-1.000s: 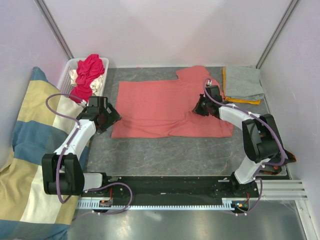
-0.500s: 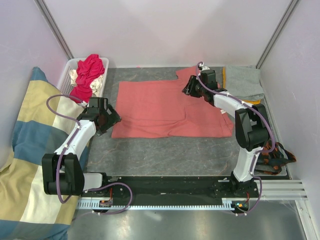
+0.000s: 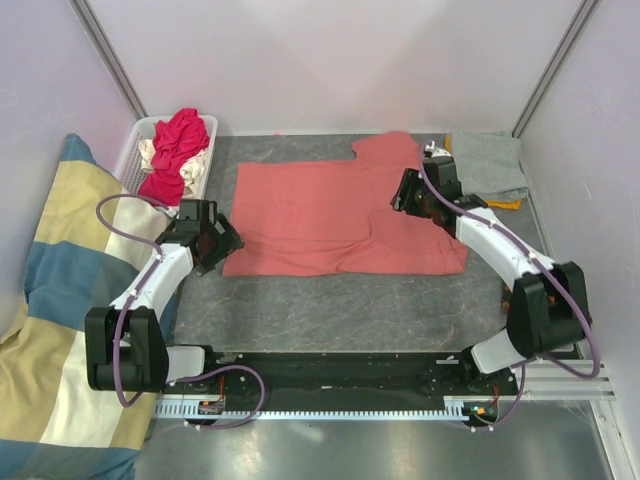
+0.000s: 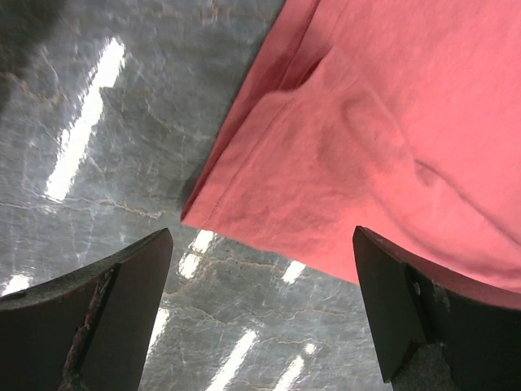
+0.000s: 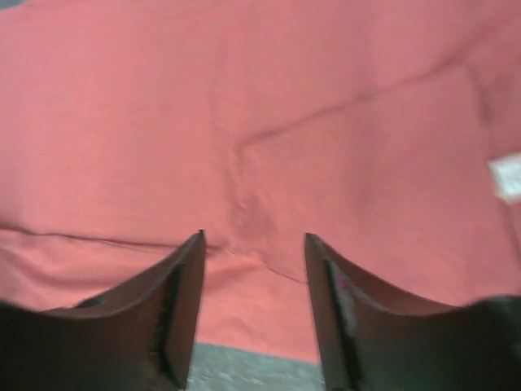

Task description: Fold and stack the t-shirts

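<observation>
A salmon-pink t-shirt (image 3: 320, 215) lies spread flat in the middle of the table, one sleeve folded in on its right part. My right gripper (image 3: 404, 194) hovers over that right part, open, with only pink cloth (image 5: 244, 106) below and nothing between its fingers (image 5: 183, 285). A white neck label (image 5: 508, 176) shows at the right edge of the right wrist view. My left gripper (image 3: 226, 240) stands wide open just off the shirt's near-left corner (image 4: 244, 204), over bare table. A folded grey t-shirt (image 3: 487, 165) rests on an orange one (image 3: 506, 203) at the back right.
A white lattice basket (image 3: 131, 152) at the back left holds a magenta-red t-shirt (image 3: 180, 140) and a cream one (image 3: 148, 153). A big striped cushion (image 3: 60, 300) lies along the left side. Walls close off the back and right.
My right gripper went from shut to open, swung out to the shirt's far edge and came back over its right part. The left arm has barely moved.
</observation>
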`<state>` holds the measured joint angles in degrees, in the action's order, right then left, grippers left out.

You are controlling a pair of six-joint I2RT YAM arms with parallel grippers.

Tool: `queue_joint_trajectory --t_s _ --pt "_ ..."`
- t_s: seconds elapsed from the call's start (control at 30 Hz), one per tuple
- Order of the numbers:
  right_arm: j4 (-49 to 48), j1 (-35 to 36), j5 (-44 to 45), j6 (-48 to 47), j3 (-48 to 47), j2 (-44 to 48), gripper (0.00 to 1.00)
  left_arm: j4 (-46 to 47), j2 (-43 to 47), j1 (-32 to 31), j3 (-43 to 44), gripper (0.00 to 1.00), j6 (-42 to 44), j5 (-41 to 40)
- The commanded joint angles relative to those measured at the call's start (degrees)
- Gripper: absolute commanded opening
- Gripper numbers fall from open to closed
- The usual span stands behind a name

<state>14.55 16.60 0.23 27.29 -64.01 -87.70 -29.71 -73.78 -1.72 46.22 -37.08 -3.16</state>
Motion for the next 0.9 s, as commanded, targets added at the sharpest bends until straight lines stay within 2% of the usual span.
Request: queue_joint_trajectory --t_s 0.0,0.1,0.4,0.6,0.87 --pt "10.5 -0.2 11.4 0.7 4.8 7.0 0.72 2.8 2.3 0.0 -3.8 1.0 -0.9 1.8" --pt "13.4 -0.2 15.6 2.3 8.4 10.5 0.78 3.4 2.4 0.0 -5.4 1.0 -1.4 2.4" --pt "14.9 -0.3 18.3 6.1 17.6 14.7 0.78 5.3 2.0 0.0 -8.6 1.0 -2.9 2.9" --pt "11.8 -0.3 17.9 7.1 21.3 12.7 0.79 6.8 -1.4 0.0 -9.2 1.0 -4.2 2.9" --pt "8.3 -0.3 16.5 7.6 22.9 10.4 0.79 6.9 -0.8 0.0 -9.2 1.0 -4.3 2.3"
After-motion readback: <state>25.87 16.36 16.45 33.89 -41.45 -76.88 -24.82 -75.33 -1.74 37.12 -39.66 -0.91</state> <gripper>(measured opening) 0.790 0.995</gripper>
